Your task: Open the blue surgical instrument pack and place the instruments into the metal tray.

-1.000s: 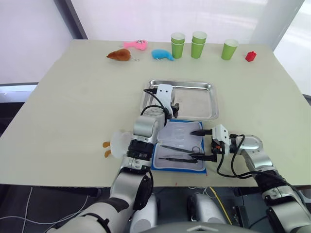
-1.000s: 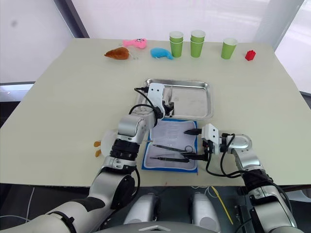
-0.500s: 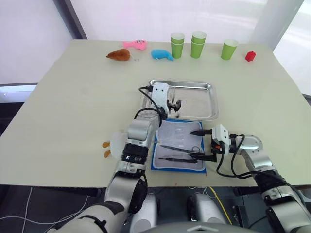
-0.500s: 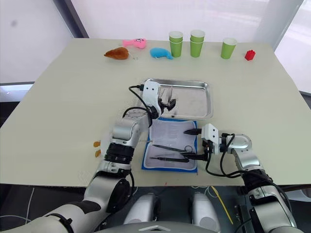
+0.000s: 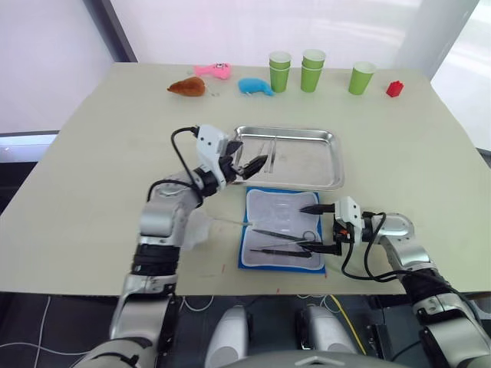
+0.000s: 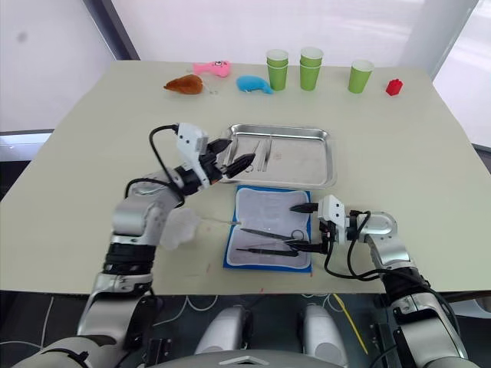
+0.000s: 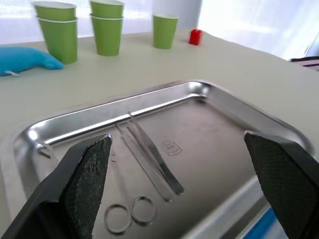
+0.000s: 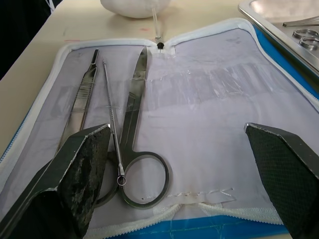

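The blue surgical instrument pack [image 5: 281, 238] lies unzipped and spread flat on the tabletop [image 5: 107, 153], just in front of the metal tray [image 5: 307, 158], its pale lining facing up. Three instruments rest on the half of the lining nearer the robot: a pair of scissors [image 8: 137, 144] with ring handles, a thin probe [image 8: 111, 130] lying alongside it, and a flat-handled tool [image 8: 79, 97] beside that.

The right tool [image 5: 316, 228] hovers at the pack's right edge with its two black fingers spread wide apart, empty; one finger reaches over the upper part of the lining and the other sits by the scissors' ring handles. In the right wrist view the scissors' rings lie between the two fingers, closer to one of them, not touched by either as far as can be seen.

The left tool [image 5: 247, 163] is raised at the tray's left end, fingers wide apart and holding nothing. In the left wrist view the tray's floor shows between the fingers, carrying tweezers [image 7: 154, 158] and ring-handled scissors [image 7: 124, 199] lying side by side near that end.

Along the far edge of the tabletop stand green cups [image 5: 314, 69], a small red block [image 5: 395, 88], a blue whale toy [image 5: 255, 87], a pink toy [image 5: 214, 70] and a brown toy [image 5: 188, 87].
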Tool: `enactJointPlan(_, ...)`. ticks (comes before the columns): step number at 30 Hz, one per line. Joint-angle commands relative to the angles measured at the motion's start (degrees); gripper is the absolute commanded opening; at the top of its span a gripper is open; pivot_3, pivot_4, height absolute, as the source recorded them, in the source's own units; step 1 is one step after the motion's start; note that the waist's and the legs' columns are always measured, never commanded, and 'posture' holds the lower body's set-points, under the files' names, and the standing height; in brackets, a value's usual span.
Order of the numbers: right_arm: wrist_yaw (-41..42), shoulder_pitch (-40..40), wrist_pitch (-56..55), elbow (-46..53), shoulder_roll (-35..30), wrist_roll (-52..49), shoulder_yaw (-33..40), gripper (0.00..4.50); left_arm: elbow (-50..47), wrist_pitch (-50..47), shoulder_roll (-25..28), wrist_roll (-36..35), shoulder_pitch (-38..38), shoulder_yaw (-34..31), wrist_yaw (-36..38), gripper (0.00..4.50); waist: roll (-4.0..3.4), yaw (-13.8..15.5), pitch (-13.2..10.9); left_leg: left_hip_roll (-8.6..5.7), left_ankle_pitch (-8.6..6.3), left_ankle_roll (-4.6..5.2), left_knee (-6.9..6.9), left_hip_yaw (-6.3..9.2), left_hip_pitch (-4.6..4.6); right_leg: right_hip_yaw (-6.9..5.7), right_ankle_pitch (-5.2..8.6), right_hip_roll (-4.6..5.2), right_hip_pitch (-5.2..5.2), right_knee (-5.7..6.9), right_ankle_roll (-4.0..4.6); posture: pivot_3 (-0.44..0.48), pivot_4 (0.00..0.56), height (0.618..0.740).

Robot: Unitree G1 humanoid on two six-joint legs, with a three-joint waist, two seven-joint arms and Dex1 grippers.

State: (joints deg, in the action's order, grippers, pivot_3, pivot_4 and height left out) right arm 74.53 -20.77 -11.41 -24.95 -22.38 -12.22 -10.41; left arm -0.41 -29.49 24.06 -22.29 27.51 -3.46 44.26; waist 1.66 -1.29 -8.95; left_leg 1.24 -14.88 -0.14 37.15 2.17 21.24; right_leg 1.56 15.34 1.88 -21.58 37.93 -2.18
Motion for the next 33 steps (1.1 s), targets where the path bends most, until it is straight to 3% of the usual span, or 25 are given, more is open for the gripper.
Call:
enactJointPlan(1, 0.72, 2.79, 2.20, -3.52, -0.26, 2.00, -2.52, 4.50, -5.70, -1.79, 5.88, -7.77, -2.30, -3.82, 9.69, 4.48, 0.01, 0.05, -0.01, 0.01, 0.00, 0.00, -0.02, 0.04, 0.00, -0.02, 0.01, 0.01, -0.01, -0.01, 0.01, 0.000, 0.150, 0.740)
enactJointPlan(5, 0.89, 2.53, 2.34, -3.58, -0.42, 1.95, -2.44, 4.50, -6.44, -1.36, 10.19, -11.19, -4.19, -5.18, 15.48, 4.48, 0.00, 0.31, -0.03, 0.03, 0.00, 0.01, 0.01, 0.05, 0.00, -0.03, 0.01, 0.04, 0.01, -0.03, 0.01, 0.000, 0.150, 0.740)
enactJointPlan(10, 1.08, 2.40, 2.42, -3.53, -0.82, 1.91, -2.35, 4.50, -5.66, 3.20, 18.88, -13.34, -7.93, -6.76, 29.86, 4.48, -0.03, 0.09, -0.05, 0.03, 0.00, 0.01, -0.11, -0.01, -0.02, 0.02, 0.05, 0.00, -0.08, -0.04, 0.09, 0.000, 0.150, 0.740)
enactJointPlan(18, 1.64, 2.49, 2.53, -3.43, -1.23, 1.88, -2.30, 4.50, -3.58, 12.75, 28.11, -11.81, -11.05, -5.77, 46.98, 4.48, -0.06, 0.35, -0.10, 0.08, -0.01, 0.02, -0.11, -0.01, -0.02, 0.00, 0.18, 0.06, -0.08, -0.06, 0.30, 0.000, 0.150, 0.740)
enactJointPlan(26, 1.79, 2.90, 2.68, -2.97, -1.22, 1.73, -2.42, 4.50, -2.48, 19.74, 36.89, -18.13, -12.03, 0.01, 48.24, 4.48, -0.10, 0.42, -0.18, 0.20, -0.01, 0.03, -0.17, -0.03, -0.01, 0.02, 0.20, 0.06, -0.11, -0.09, 0.31, 0.000, 0.150, 0.740)
enactJointPlan(33, 1.95, 3.17, 3.07, -2.30, -1.82, 1.53, -2.23, 4.50, -2.91, 21.45, 36.64, -19.28, -12.19, 2.13, 48.24, 4.48, -0.12, 0.45, -0.19, 0.18, -0.01, 0.04, -0.25, -0.14, -0.01, 0.02, 0.19, 0.03, -0.11, -0.17, 0.29, 0.000, 0.150, 0.740)
